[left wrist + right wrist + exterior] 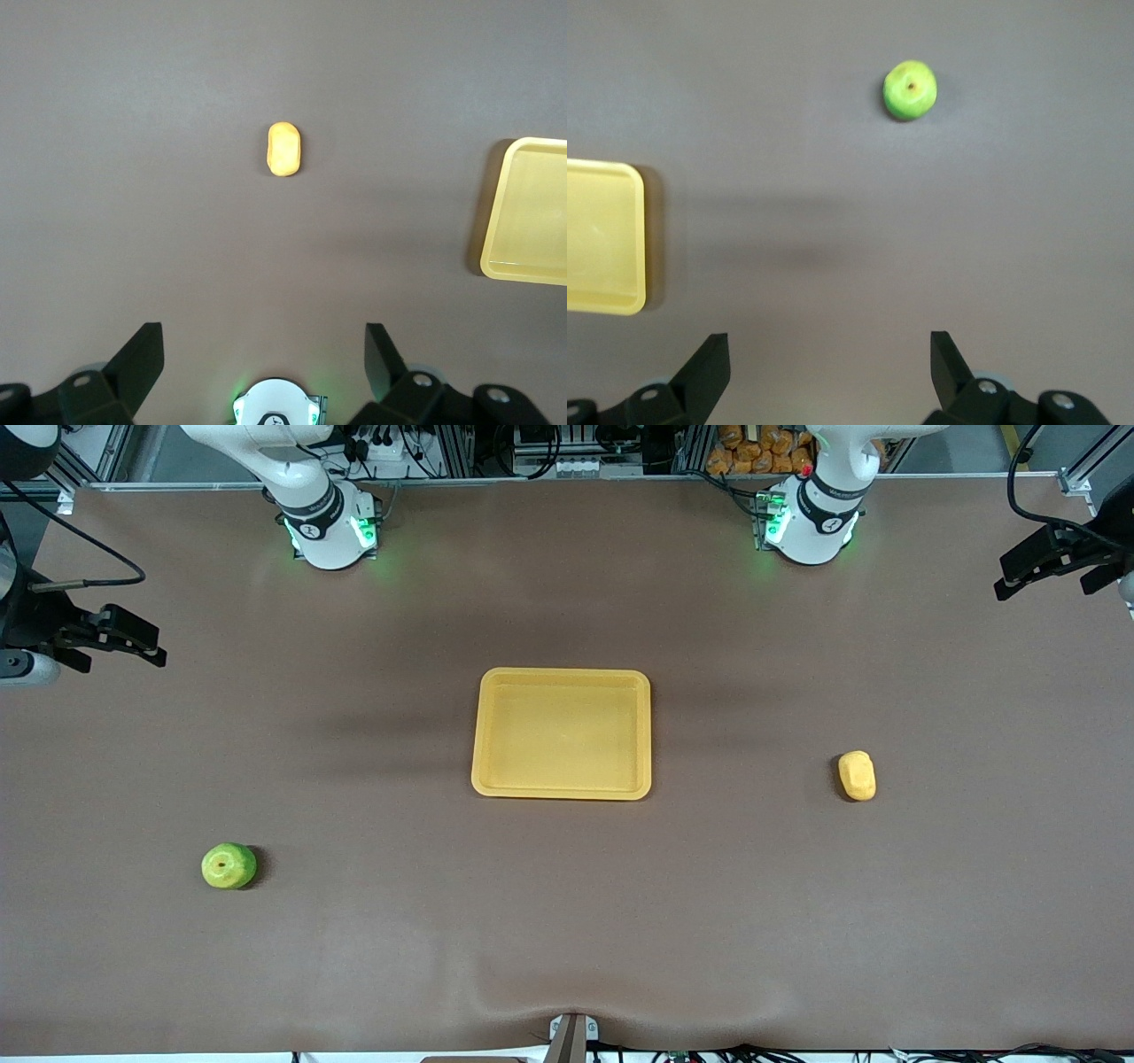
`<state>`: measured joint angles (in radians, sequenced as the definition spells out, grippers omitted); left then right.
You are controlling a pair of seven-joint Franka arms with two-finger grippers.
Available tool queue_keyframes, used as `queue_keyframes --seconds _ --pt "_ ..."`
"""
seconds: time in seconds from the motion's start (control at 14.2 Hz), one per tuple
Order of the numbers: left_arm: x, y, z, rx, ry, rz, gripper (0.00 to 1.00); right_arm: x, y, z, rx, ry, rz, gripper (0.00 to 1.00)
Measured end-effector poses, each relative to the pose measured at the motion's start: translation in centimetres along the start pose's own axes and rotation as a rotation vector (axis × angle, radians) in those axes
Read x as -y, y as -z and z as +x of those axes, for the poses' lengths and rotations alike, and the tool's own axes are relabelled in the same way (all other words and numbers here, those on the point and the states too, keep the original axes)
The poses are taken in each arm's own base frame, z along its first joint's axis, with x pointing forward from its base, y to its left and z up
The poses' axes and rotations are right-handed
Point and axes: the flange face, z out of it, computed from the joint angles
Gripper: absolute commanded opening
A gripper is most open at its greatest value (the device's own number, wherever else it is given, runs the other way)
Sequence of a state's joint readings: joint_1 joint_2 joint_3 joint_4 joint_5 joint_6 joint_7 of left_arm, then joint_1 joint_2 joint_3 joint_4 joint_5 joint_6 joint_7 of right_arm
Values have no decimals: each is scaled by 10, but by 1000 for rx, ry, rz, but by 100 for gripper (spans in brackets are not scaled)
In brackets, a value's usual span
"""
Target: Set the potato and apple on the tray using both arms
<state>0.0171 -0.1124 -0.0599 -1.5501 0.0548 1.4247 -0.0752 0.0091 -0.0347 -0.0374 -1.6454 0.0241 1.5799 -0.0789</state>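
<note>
Fruit is lying apart: round yellow-green apple (pixel 229 865) toward our right arm's end, oblong matte yellow potato (pixel 857 775) toward our left arm's. We are holding the right gripper (pixel 824 372) and left gripper (pixel 264 363) wide and empty, raised over bare table, and the shallow yellow-orange plastic tray (pixel 562 788) is sitting between, reachable by both.

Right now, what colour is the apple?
Yellow-green, with a dark stem dimple on top. The apple shows best in the right wrist view.

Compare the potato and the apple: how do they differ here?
The potato is oblong and matte yellow; the apple is round and yellow-green with a stem dimple. The potato lies toward the left arm's end, the apple toward the right arm's end, nearer the front camera. Both sit on the table, off the tray, untouched.
</note>
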Motion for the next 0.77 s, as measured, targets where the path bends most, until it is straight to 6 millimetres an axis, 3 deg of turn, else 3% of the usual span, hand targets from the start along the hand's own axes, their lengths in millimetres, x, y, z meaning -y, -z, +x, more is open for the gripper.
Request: queue_keyframes --seconds 0.42,0.77 --pt "1 0 0 0 1 0 100 -4 43 5 -136 30 -13 100" --pt "3 -2 1 10 6 0 100 -10 53 5 -160 19 -17 100"
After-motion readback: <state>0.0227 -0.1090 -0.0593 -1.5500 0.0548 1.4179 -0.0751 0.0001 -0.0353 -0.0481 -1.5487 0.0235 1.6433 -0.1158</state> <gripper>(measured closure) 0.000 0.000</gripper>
